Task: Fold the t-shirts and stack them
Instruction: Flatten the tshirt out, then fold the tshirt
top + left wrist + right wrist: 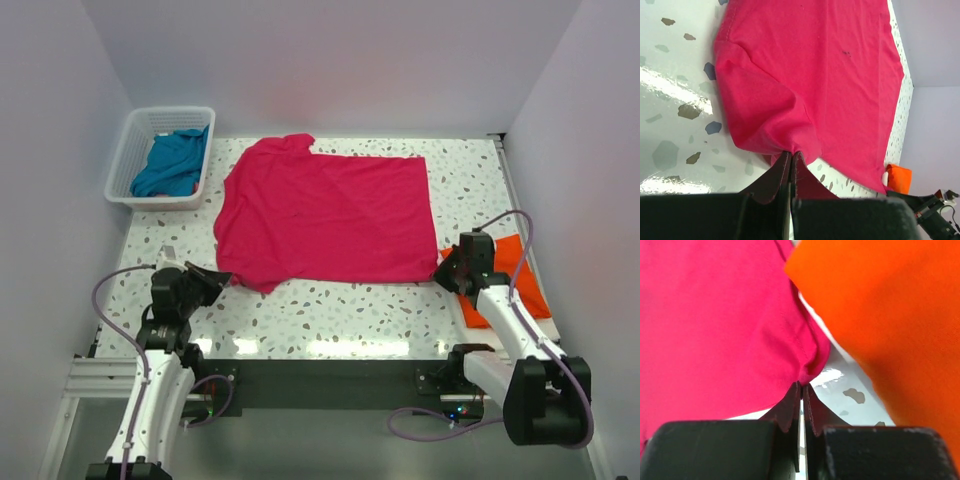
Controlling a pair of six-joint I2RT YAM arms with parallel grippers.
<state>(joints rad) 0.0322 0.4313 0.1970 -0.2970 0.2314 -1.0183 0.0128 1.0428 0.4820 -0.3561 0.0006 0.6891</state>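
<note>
I am gripping the crimson-pink t-shirt (pixel 325 215) at its two near corners, left gripper (pixel 217 277) clenched on the left one, right gripper (pixel 447 268) clenched on the right hem. It is lying flat on the bench (pixel 330 320), long axis running left to right, spreading away from both arms toward the far wall (pixel 330 60). The orange t-shirt (pixel 525 270) is sitting just beside my right gripper, so I am judging forward the freer way

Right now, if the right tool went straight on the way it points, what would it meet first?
The crimson-pink shirt: the right tool is shut on its edge, with more of that cloth straight ahead. The orange shirt lies off to one side, likely missed.
</note>
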